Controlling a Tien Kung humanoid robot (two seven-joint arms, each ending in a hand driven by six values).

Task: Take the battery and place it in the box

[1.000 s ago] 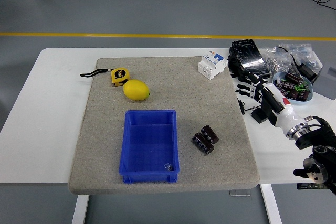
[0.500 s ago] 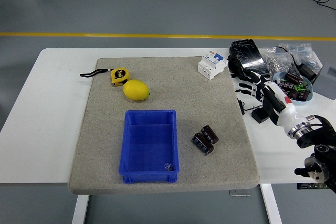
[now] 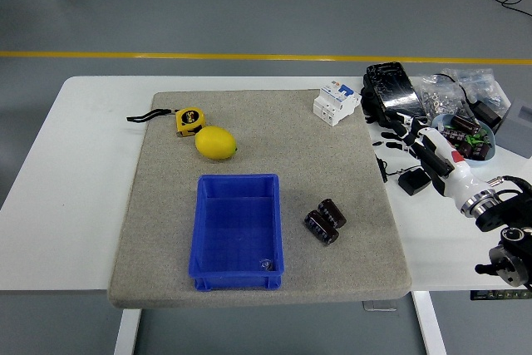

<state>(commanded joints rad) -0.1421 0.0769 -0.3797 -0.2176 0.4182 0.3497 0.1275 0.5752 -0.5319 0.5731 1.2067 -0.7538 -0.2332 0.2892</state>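
Observation:
Two dark cylindrical batteries lie side by side on the grey mat, just right of the blue box. The box stands open and holds only a small object near its front wall. My right hand hovers over the table's right side, beyond the mat's right edge, with fingers spread and holding nothing. It is well up and to the right of the batteries. The left arm is out of view.
A lemon and a yellow tape measure lie on the mat's far left. A white circuit breaker stands at the mat's far right. A black case, bags of parts and a bowl of batteries crowd the table's right.
My right hand has stayed in about the same place. Nothing on the mat has moved.

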